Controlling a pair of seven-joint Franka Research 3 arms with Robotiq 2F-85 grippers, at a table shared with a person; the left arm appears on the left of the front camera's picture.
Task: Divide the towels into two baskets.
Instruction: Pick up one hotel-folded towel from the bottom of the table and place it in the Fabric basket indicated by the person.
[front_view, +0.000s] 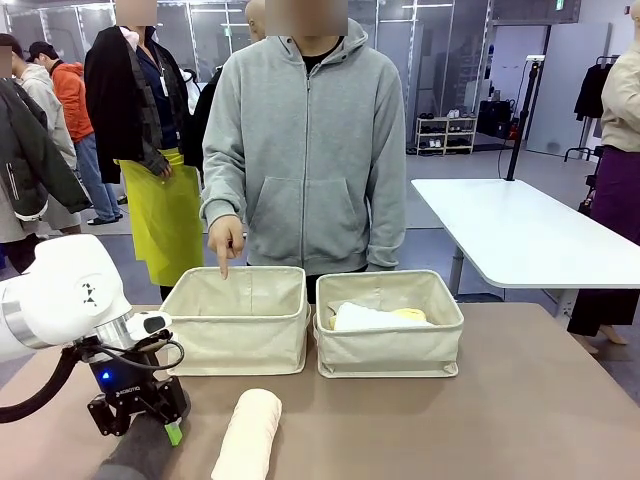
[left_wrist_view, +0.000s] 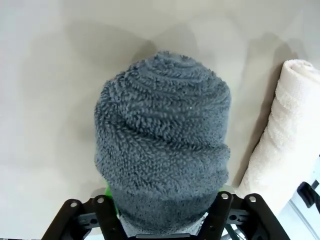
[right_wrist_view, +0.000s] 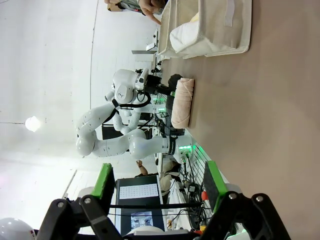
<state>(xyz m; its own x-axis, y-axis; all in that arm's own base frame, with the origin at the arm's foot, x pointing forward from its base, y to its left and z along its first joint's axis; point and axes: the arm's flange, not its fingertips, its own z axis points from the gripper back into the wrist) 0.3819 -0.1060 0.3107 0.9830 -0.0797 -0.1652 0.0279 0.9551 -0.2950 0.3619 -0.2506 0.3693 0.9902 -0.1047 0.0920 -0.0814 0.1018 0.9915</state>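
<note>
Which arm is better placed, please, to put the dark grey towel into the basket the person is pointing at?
Left. The left tool grips the dark grey towel just in front of that basket; the right tool hangs open, farther off.

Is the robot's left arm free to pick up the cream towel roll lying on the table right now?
Probably not yet. Its left gripper looks clamped on the dark grey towel, so the jaws are taken. The cream towel lies just beside it, uncovered, so reach is likely no problem.
</note>
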